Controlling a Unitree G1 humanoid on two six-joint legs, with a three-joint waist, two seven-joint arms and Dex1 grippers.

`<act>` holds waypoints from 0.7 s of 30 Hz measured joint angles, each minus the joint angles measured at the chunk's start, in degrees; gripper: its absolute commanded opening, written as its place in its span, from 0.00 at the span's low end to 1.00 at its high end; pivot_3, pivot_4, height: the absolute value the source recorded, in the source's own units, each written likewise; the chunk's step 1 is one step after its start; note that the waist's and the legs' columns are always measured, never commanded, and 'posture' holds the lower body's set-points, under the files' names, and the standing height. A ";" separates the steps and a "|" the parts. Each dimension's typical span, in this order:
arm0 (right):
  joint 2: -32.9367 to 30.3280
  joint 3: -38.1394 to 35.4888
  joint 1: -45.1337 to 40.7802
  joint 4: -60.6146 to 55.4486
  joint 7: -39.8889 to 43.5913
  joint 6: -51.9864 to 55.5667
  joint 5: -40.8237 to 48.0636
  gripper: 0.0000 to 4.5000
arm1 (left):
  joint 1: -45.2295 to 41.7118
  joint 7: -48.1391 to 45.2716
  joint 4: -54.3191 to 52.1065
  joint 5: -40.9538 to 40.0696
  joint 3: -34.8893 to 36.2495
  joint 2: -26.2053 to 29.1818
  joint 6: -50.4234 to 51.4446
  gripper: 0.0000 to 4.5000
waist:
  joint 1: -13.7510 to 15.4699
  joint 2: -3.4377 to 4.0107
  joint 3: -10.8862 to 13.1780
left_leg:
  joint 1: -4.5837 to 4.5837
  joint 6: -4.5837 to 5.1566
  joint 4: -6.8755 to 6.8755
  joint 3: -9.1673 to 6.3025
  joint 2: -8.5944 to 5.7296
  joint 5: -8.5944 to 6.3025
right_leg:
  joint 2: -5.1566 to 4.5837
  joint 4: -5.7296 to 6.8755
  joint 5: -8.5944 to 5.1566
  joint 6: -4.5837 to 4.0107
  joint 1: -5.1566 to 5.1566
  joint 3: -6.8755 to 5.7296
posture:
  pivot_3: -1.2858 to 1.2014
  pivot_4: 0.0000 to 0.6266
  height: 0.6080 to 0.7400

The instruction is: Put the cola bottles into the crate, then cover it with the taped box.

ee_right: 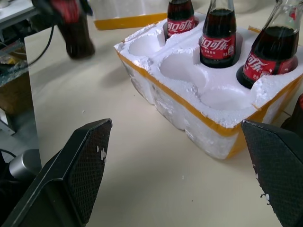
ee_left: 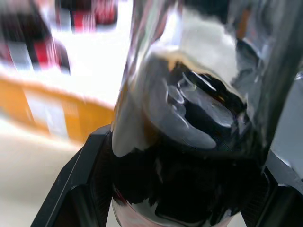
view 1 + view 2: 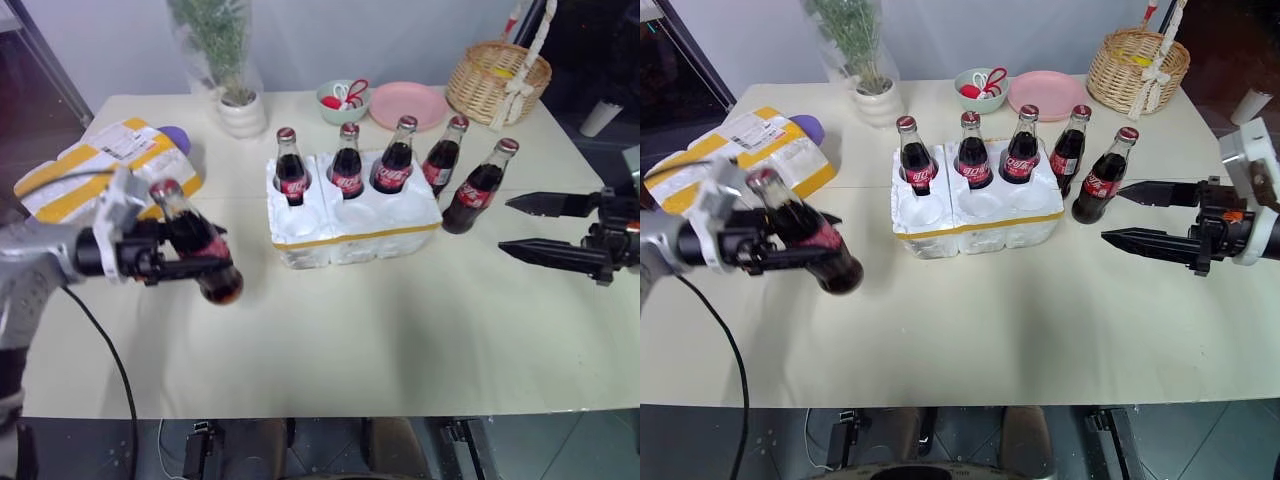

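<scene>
My left gripper [image 3: 212, 252] is shut on a cola bottle [image 3: 195, 240], which hangs tilted above the table, left of the crate [image 3: 360, 250]; the bottle's dark glass [image 2: 189, 142] sits between the fingers in the left wrist view. The white crate has a thin yellow band. Three cola bottles [image 3: 347, 165] stand in its back wells, and the front wells [image 1: 184, 66] are empty. Two more bottles [image 3: 478, 190] stand on the table just right of the crate. My right gripper [image 3: 505, 225] is open, level, just right of the nearest of these. The taped box [image 3: 90, 165] lies at far left.
Along the table's back edge stand a potted plant [image 3: 240, 100], a green bowl with scissors [image 3: 342, 100], a pink plate [image 3: 408, 105] and a wicker basket [image 3: 497, 80]. A purple object [image 3: 175, 135] lies behind the taped box. A black cable [image 3: 110, 360] hangs under my left arm.
</scene>
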 measured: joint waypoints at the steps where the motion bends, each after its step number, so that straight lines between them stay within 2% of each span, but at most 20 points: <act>1: 0.14 -0.26 0.34 -0.16 -0.44 0.00 0.06 1.00 | -3.73 -0.82 1.95 -0.33 -1.07 -0.22 1.16 0.60 | 0.06 -0.01 0.00 | 0.00 0.00 0.02 0.00 0.00 0.00 | 0.00 0.02 0.00 0.00 0.02 0.00 | 0.52 0.24 0.98; 3: 0.52 -0.73 1.05 -0.62 -1.30 0.02 0.26 1.00 | -11.03 -1.94 5.90 -0.22 -2.64 -1.43 2.10 0.60 | 0.01 -0.03 0.02 | -0.01 -0.01 0.06 0.00 0.00 0.01 | 0.00 0.03 0.00 0.01 0.02 0.00 | 0.52 0.24 0.98; 5: 0.95 -1.40 1.74 -0.97 -2.13 0.02 0.46 1.00 | -18.50 -2.13 10.74 1.20 -4.59 -4.96 1.34 0.60 | 0.12 -0.04 0.02 | -0.01 -0.01 0.11 -0.01 -0.02 0.01 | 0.00 0.02 0.02 0.05 0.05 -0.01 | 0.52 0.24 0.98; 9: 2.22 -2.52 3.25 -1.93 -3.64 0.01 0.61 1.00 | -26.33 -2.40 18.70 6.58 -9.10 -11.77 -3.35 0.60 | -0.07 -0.06 0.03 | -0.07 0.00 0.22 -0.01 -0.03 0.01 | 0.00 0.02 0.04 0.09 0.05 -0.01 | 0.52 0.24 0.98; 14: 4.05 -4.25 6.13 -3.14 -5.19 -0.04 0.74 1.00 | -28.00 -4.30 27.35 14.95 -15.20 -18.91 -12.78 0.60 | -0.37 -0.11 0.06 | -0.23 0.00 0.27 -0.01 -0.03 0.01 | 0.00 0.05 0.05 0.09 -0.12 -0.01 | 0.52 0.24 0.98; 21: 6.13 -6.91 9.30 -4.61 -7.12 -0.50 0.96 1.00 | -29.44 -4.82 36.22 21.64 -16.34 -24.25 -23.20 0.60 | -0.11 -0.17 0.09 | -0.49 0.04 0.70 -0.03 -0.04 -0.01 | 0.00 0.17 0.12 0.18 -0.24 -0.01 | 0.52 0.24 0.98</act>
